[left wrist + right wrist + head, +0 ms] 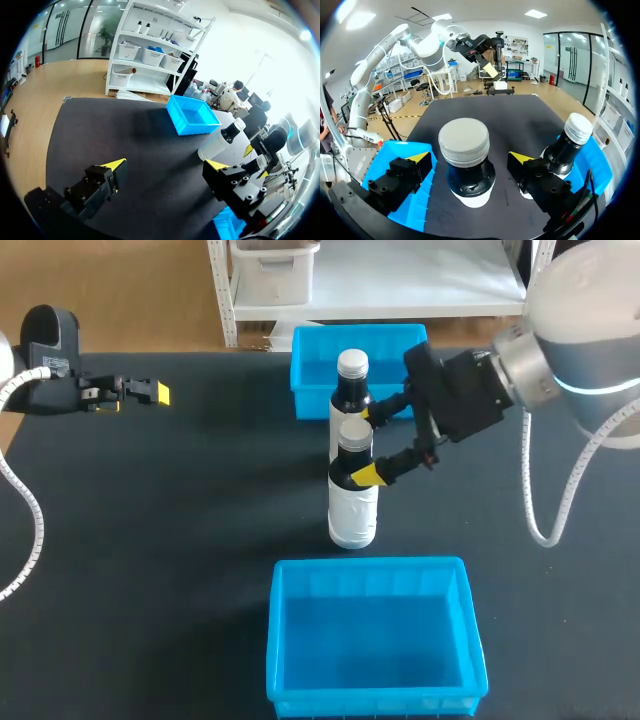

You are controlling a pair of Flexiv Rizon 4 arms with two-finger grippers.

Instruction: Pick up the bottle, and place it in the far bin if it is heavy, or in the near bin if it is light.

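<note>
Two dark bottles with white labels and grey caps stand mid-table. The nearer bottle (pixel 353 502) (pixel 465 150) has its neck between the yellow-tipped fingers of my right gripper (pixel 373 444) (pixel 470 158), which is open; neither finger touches it. The farther bottle (pixel 351 390) (pixel 568 142) stands just beyond one finger, in front of the far blue bin (pixel 311 392) (pixel 192 116). The near blue bin (pixel 370 566) (pixel 387 152) sits at the table's front. My left gripper (pixel 150 392) (pixel 165 164) is open, holding nothing, at the far left, well away from the bottles.
Dark cloth covers the table, bare on the left half and to the right of the bins. My right arm's cable hangs at the right side. Nothing shows inside either bin.
</note>
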